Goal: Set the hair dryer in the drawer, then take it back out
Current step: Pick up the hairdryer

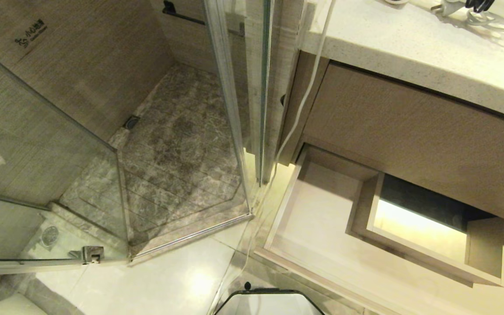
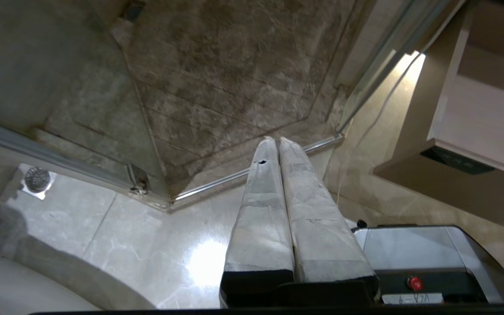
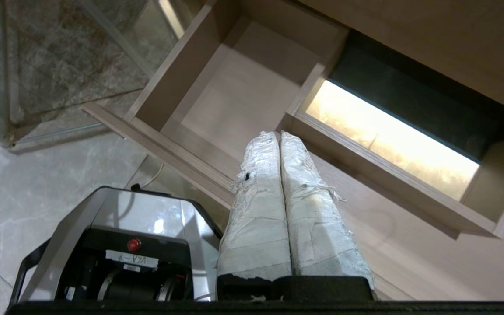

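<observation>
Head view's upper right corner shows the small white hair dryer [image 1: 455, 6] on the pale stone counter [image 1: 409, 52], likely light, rigid, best grasped by its handle; both grippers clenched empty.

Glass shower enclosure [image 1: 230, 109] on marble floor [image 1: 177, 144] beside a speckled countertop [image 1: 409, 48].

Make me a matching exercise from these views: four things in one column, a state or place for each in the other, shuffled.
1. drawer
2. hair dryer
3. left gripper
4. right gripper

A. shut, above the open drawer
B. on the countertop
C. pulled out, nothing in it
D. shut, above the floor by the shower

Pairs: 1-C, 2-B, 3-D, 4-A
</observation>
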{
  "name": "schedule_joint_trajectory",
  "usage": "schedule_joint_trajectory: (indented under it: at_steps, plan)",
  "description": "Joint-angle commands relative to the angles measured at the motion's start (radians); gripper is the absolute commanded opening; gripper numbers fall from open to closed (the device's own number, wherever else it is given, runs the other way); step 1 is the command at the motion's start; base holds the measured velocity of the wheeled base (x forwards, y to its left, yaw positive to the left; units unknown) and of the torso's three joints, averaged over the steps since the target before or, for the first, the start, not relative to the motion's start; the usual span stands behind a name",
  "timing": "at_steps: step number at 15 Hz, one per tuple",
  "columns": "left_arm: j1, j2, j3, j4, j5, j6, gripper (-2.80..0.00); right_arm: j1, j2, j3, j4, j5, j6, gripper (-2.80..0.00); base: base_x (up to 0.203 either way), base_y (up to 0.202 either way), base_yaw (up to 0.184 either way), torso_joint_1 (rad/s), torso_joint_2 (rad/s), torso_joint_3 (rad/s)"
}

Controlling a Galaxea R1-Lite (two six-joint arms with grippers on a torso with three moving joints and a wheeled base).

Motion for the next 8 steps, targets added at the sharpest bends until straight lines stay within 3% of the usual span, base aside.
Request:
schedule_joint_trajectory:
  at_steps: [1, 8]
  plan:
    - [0.0, 0.0, 0.0, 0.001, 0.0, 0.0, -2.8, 0.0, -0.039, 0.0, -0.001, 0.002, -0.001, -2.8, 0.0, 0.0, 0.0, 0.0, 0.0, 0.0]
    - [-0.001, 0.0, 0.001, 0.001, 0.0, 0.0, -2.8, 0.0, -0.039, 0.0, 0.0, 0.0, -0.002, -2.8, 0.0, 0.0, 0.0, 0.0, 0.0, 0.0]
